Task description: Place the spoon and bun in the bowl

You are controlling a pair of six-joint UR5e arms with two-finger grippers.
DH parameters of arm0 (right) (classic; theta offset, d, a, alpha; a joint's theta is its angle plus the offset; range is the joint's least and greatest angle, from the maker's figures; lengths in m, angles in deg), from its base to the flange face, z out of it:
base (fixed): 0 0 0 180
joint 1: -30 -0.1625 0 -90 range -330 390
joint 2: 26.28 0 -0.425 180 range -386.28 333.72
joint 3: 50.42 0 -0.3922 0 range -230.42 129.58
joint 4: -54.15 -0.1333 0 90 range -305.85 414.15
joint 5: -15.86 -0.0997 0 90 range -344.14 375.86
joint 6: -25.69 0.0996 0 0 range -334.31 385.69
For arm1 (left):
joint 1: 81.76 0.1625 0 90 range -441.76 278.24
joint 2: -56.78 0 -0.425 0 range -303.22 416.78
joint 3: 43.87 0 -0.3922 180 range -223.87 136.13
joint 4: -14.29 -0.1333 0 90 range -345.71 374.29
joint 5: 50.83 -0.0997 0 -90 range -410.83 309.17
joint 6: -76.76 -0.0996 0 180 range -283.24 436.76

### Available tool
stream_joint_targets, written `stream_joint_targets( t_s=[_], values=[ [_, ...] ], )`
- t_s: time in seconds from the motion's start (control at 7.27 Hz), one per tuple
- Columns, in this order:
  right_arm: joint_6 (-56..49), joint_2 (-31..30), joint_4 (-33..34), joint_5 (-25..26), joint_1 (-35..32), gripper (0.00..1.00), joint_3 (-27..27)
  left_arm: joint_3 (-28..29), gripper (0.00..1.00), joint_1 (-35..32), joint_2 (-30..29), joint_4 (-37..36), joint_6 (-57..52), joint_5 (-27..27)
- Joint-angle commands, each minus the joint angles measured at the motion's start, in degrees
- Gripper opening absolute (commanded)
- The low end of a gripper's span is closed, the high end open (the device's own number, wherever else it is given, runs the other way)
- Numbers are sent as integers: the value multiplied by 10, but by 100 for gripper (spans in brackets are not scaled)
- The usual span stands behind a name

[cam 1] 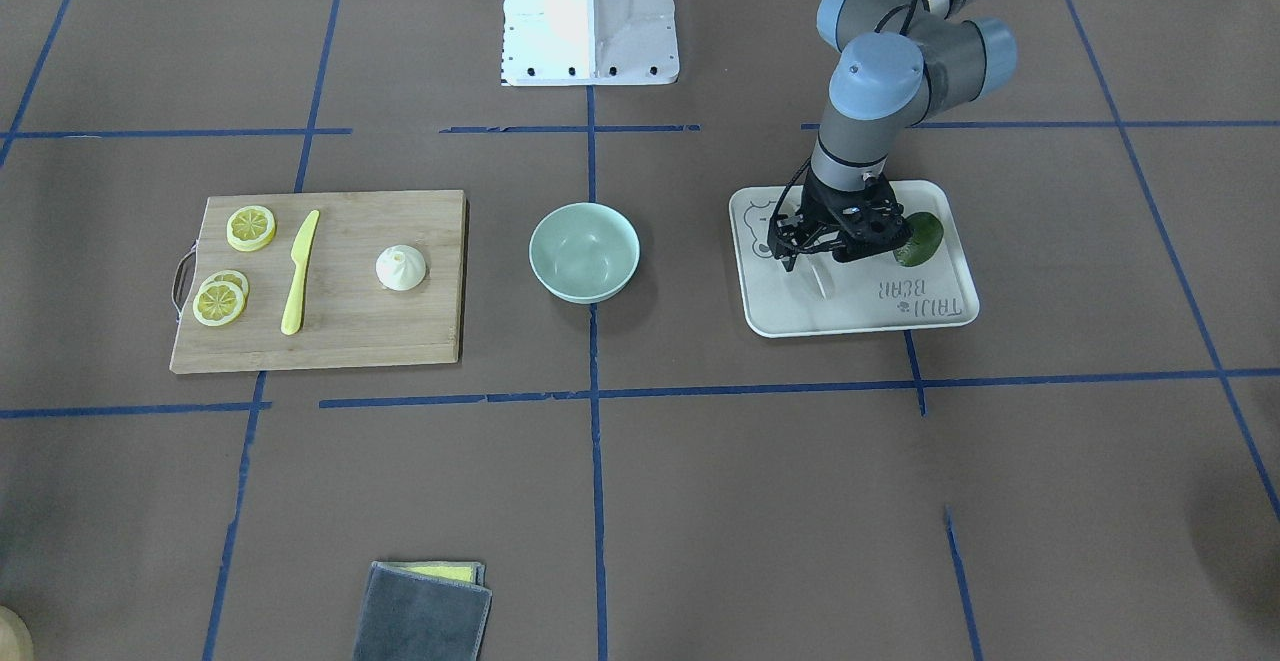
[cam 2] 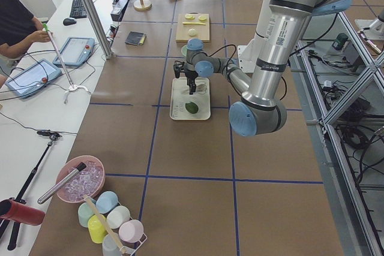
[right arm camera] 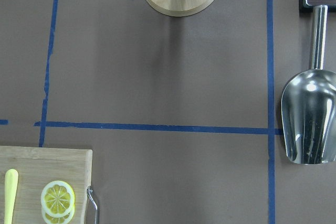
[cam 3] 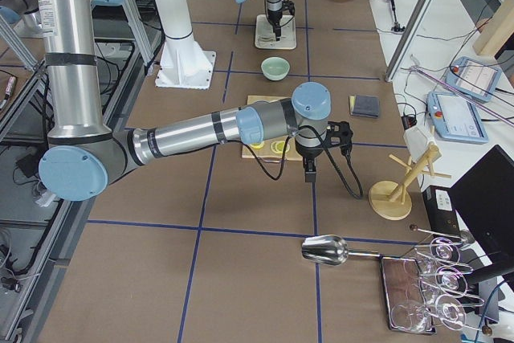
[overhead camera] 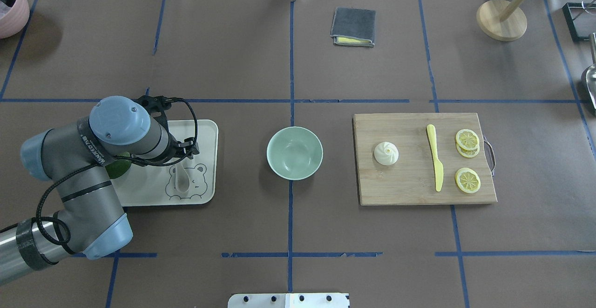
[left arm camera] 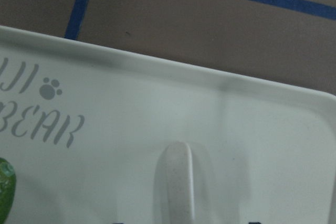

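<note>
The off-white spoon (cam 1: pixel 822 279) lies on the white bear tray (cam 1: pixel 940 311); it also shows in the overhead view (overhead camera: pixel 181 182). My left gripper (cam 1: pixel 808 259) hangs low over the spoon's handle (left arm camera: pixel 176 182), open, with a fingertip on either side at the bottom edge of the wrist view. The white pleated bun (overhead camera: pixel 386 153) sits on the cutting board (overhead camera: pixel 409 191). The mint-green bowl (overhead camera: pixel 294 153) stands empty at the table's middle. My right gripper (cam 3: pixel 309 173) shows only in the exterior right view, beyond the board; I cannot tell whether it is open or shut.
A green avocado (cam 1: pixel 920 238) lies on the tray beside my left gripper. A yellow knife (overhead camera: pixel 436 163) and lemon slices (overhead camera: pixel 467 139) share the board. A grey cloth (overhead camera: pixel 353 26), a wooden stand (overhead camera: pixel 501 19) and a metal scoop (right arm camera: pixel 308 119) lie further out.
</note>
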Motion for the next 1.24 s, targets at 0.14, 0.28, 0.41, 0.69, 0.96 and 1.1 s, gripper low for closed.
stream_joint_targets(
  t_s=[0.14,0.28,0.41,0.69,0.96,1.1],
  values=[
    [1,2,0,0,1,100,-1,2,43,2,-2,0,1,-3],
    [1,2,0,0,1,100,-1,2,25,2,-2,0,1,-3],
    [1,2,0,0,1,100,-1,1,12,2,-2,0,2,-3],
    [1,2,0,0,1,100,-1,-7,0,2,-2,-1,2,-4],
    [64,10,-2,5,45,100,-16,-38,0,-8,0,-3,1,-2],
    [92,25,-2,5,71,100,-16,-53,0,-31,-2,-6,1,2]
  ],
)
